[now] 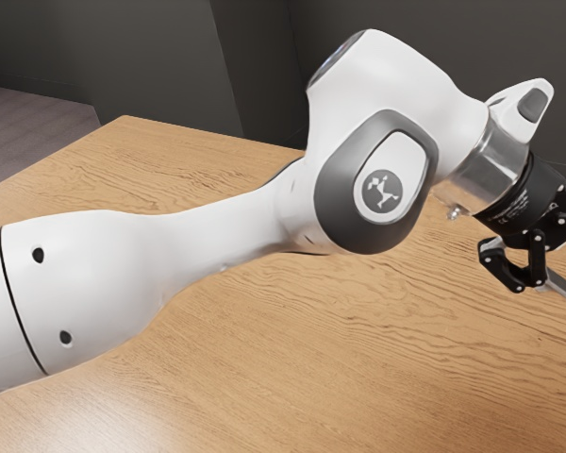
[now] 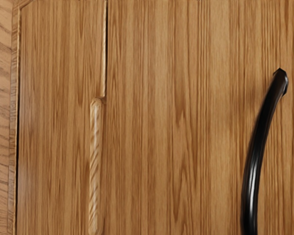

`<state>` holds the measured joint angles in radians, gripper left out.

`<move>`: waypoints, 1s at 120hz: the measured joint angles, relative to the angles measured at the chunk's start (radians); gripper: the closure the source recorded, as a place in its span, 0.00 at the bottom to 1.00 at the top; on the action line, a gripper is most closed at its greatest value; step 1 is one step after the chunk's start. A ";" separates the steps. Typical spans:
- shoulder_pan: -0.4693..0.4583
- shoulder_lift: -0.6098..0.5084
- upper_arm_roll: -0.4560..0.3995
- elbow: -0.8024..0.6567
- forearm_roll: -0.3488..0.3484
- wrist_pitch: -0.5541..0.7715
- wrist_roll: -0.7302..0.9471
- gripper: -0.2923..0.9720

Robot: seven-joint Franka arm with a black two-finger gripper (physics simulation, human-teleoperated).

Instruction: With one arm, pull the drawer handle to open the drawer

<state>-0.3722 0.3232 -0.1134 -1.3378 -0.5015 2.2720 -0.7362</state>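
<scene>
In the wrist view a black curved drawer handle [image 2: 257, 161] stands out from a wooden drawer front [image 2: 186, 117], close ahead of my hand. In the exterior view my black gripper [image 1: 538, 281] hangs at the exterior view's right edge, a little above the wooden table [image 1: 292, 368]. Its fingers point to the right, stand apart and hold nothing, so it is open. The white arm [image 1: 170, 255] stretches in from the exterior view's left.
A narrow seam [image 2: 105, 49] and a raised wooden strip [image 2: 95, 166] run along the panel beside the drawer front. A dark wall [image 1: 170, 57] rises behind the table's far edge.
</scene>
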 joint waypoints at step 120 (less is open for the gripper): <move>0.000 -0.100 0.074 -0.149 0.014 0.006 -0.005 0.23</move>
<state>-0.3726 0.2229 -0.0390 -1.4872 -0.4870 2.2783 -0.7411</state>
